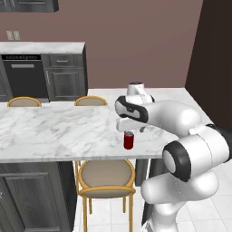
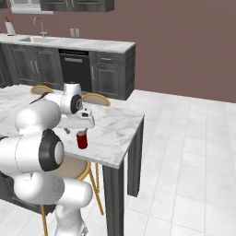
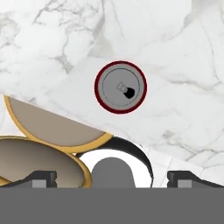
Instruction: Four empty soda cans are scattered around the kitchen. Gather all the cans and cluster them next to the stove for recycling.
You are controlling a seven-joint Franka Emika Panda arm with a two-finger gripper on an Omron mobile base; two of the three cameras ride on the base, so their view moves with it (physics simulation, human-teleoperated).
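One dark red soda can point(image 1: 129, 141) point(image 2: 82, 139) stands upright on the marble island counter point(image 1: 50, 129), close to its front edge. In the hand view its silver top point(image 3: 120, 87) lies straight ahead, slightly above centre. My gripper point(image 1: 130, 128) point(image 2: 79, 128) point(image 3: 116, 179) hovers just above the can, pointing down. It is open, with nothing between its fingers, and it does not touch the can. The stove is out of view.
A stool with a tan seat and golden frame point(image 1: 106, 176) point(image 3: 52, 124) is tucked under the counter's front edge below the can. Two more stool backs point(image 1: 90, 100) rise behind the island. Dark cabinets and a dishwasher point(image 1: 25, 77) line the back wall. Open tiled floor point(image 2: 184, 152) lies right of the island.
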